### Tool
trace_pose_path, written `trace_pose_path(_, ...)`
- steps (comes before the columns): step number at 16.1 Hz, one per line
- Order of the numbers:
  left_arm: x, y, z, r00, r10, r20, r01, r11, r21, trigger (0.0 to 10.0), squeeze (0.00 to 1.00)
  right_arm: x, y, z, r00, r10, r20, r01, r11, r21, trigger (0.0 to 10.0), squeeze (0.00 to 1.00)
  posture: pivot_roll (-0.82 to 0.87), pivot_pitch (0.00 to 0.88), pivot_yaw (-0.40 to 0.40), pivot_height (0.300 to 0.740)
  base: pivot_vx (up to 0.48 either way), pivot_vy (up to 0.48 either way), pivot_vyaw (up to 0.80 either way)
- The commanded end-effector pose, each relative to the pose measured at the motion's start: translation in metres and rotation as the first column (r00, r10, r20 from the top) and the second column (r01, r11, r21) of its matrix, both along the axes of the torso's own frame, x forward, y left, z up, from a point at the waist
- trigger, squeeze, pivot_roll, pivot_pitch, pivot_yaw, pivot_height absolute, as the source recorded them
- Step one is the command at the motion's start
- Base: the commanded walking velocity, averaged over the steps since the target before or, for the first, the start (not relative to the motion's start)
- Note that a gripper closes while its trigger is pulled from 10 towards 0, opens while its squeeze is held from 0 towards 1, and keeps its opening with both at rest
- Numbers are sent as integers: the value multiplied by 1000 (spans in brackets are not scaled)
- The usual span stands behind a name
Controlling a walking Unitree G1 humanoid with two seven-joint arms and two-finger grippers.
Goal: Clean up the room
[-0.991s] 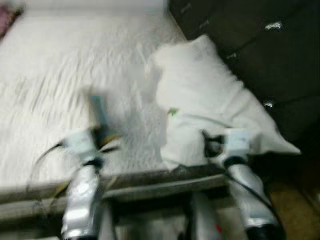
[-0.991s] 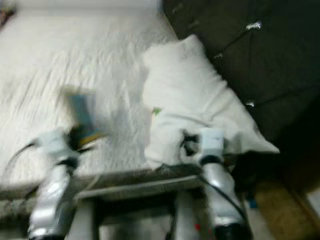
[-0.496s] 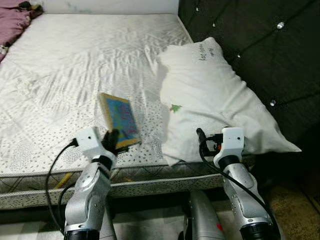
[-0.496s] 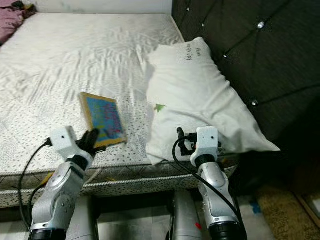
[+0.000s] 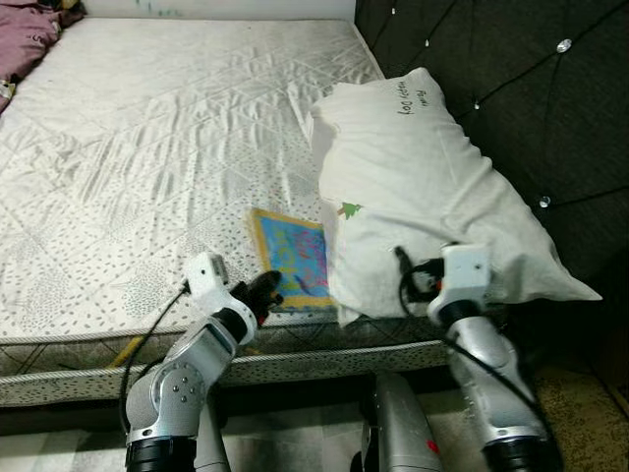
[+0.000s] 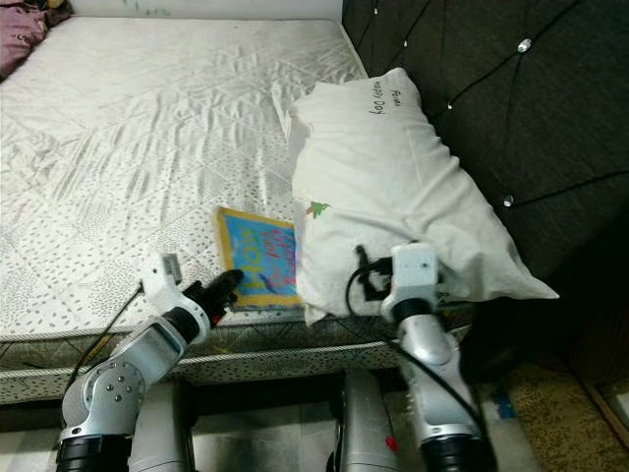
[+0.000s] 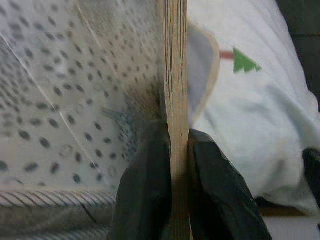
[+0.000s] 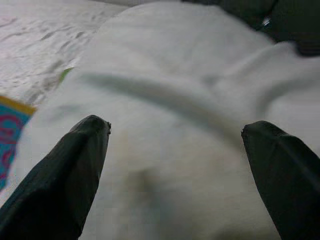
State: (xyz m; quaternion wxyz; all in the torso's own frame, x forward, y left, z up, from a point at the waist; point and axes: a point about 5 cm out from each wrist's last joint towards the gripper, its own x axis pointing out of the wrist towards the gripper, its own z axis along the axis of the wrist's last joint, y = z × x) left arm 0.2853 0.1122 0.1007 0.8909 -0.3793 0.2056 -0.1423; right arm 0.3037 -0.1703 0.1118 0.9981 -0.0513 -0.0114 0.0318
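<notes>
Now the book (image 5: 291, 260) is tilted against the pillow (image 5: 423, 187), left gripper (image 5: 265, 291) clamped.

Bare white quilted mattress (image 5: 147, 147) under even light, dark tufted headboard (image 5: 511, 88) studded with buttons, tan floor (image 5: 590, 413) beside the bed

Book (image 5: 293, 259): thin, yellow-bordered cover with blue and pink artwork. Held tilted near the bed's front edge, its right edge just under the pillow (image 5: 423, 182) at 3 o'clock. White pillow lies lengthwise along the dark headboard side.
</notes>
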Motion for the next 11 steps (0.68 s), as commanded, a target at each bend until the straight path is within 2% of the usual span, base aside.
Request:
trace_pose_path(1,-7,-15,-6,998,-40,-51,36,997,-75,10000,0,-2,-10,10,1000,-2,27,3,1000,-31,10000,0,-24,126,-67,527,0,0,0)
trace_pose_path(2,-7,-15,-6,998,-40,-51,36,997,-75,10000,0,-2,-10,10,1000,-2,27,3,1000,-31,10000,0,-24,126,-67,527,0,0,0)
trace_pose_path(4,-6,-5,-18,993,-37,-109,29,997,-74,10000,0,-7,-32,20,999,-12,38,15,997,-75,10000,0,-30,127,-69,527,0,0,0)
trace_pose_path(5,-4,0,-23,992,-38,-124,29,996,-80,10000,0,-9,-38,22,999,-12,33,14,997,-76,10000,0,-38,127,-68,527,0,0,0)
trace_pose_path(8,6,19,-29,987,-17,-162,8,998,-56,10000,0,-21,-35,30,998,50,25,-48,997,-60,10000,0,-50,125,-65,527,0,0,0)
trace_pose_path(10,13,37,-32,983,31,-180,-33,999,-8,10000,0,-32,-34,23,998,65,-7,-65,995,-73,10000,0,-52,124,-60,527,0,0,0)
trace_pose_path(11,15,40,-33,983,37,-180,-39,999,-6,10000,0,-33,-35,21,998,58,-15,-59,995,-75,10000,0,-52,124,-60,527,0,0,0)
